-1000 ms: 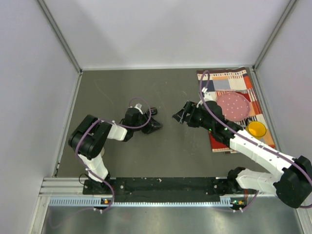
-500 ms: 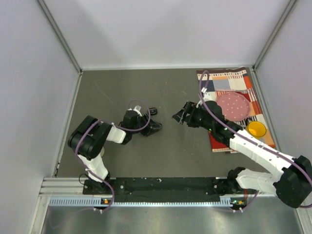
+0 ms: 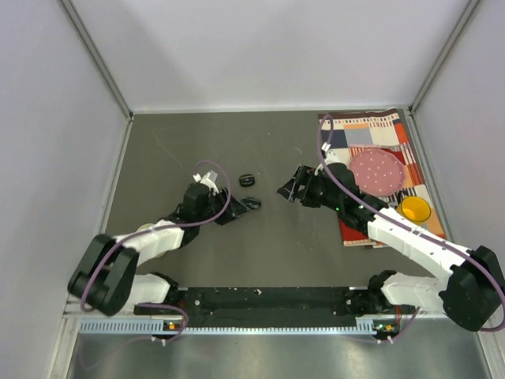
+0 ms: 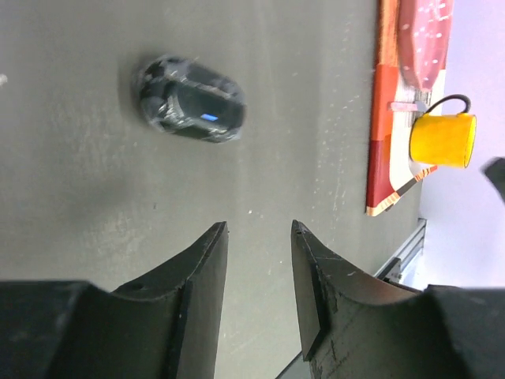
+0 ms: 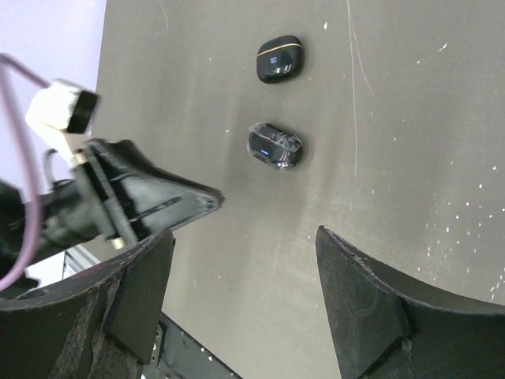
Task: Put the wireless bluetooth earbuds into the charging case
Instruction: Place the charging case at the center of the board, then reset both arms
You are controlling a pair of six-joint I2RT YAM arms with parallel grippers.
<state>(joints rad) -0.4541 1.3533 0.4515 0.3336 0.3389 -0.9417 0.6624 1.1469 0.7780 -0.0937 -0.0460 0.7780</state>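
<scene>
Two black oval pods lie on the dark table. One has a glossy clear lid and a blue light point(image 3: 251, 204) point(image 4: 192, 99) point(image 5: 274, 147). The other is shut, with a gold seam point(image 3: 247, 180) point(image 5: 279, 59). Which of them is the charging case I cannot tell. No wireless bluetooth earbuds show loose in any view. My left gripper point(image 3: 230, 213) point(image 4: 259, 225) point(image 5: 209, 197) sits just left of the clear-lid pod, apart from it, its jaws narrowly open and empty. My right gripper point(image 3: 286, 189) point(image 5: 245, 231) hovers to the right of both pods, wide open and empty.
A patterned cloth point(image 3: 379, 130) lies at the right, carrying a pink plate point(image 3: 377, 171) and a yellow cup point(image 3: 415, 209) point(image 4: 442, 138). Grey walls close in the table on three sides, and a metal rail point(image 3: 260, 324) runs along the near edge.
My left gripper has drawn back to the left off the clear-lid pod and opened slightly, leaving the pod on the table. The left arm has risen a little. The right arm has barely moved.
</scene>
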